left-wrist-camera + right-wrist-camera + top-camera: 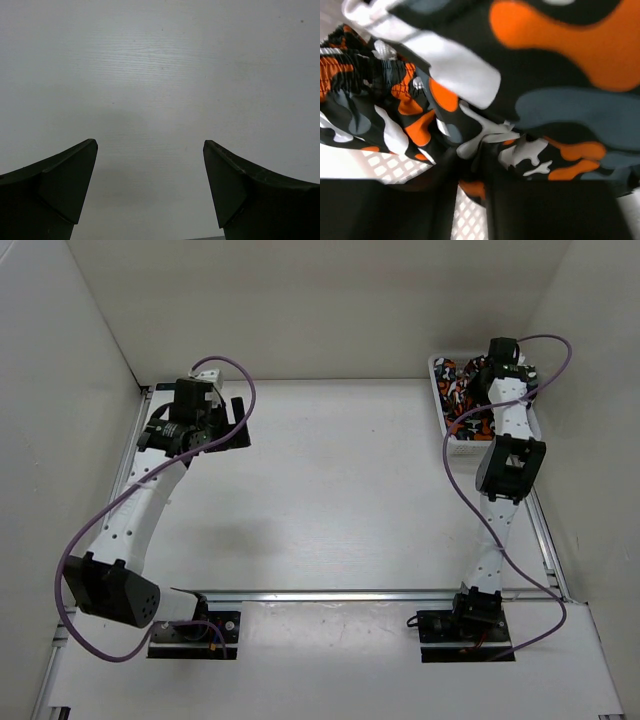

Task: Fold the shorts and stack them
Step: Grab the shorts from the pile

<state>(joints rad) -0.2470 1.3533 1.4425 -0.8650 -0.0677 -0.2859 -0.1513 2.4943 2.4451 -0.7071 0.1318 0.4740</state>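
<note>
Top external view: I see both arms reaching away from me over the white counter (340, 490). The left arm bends toward the far left corner, and the right arm stretches to the far right corner.
Left tool (150, 145): jaws wide apart and holding nothing. In the left wrist view its two dark fingers (55, 185) frame only bare counter.
Right tool (470, 167): lowered into the basket (470, 448). In the right wrist view its fingers (380, 210) are drawn close together, with a fold of camouflage cloth pinched between them. The picture is blurred, so I cannot judge how firm the grip is.
Shorts (560, 100): bunched and unfolded inside the basket, in orange, white, grey and black blotches. The cloth fills nearly all of the right wrist view, with a gathered waistband showing at the left.
Basket: white plastic mesh, standing on the counter at the far right corner, close to the right wall. Its lattice shows under the cloth at the lower left of the right wrist view.
Cables: a purple lead (80, 540) loops along each arm.
</note>
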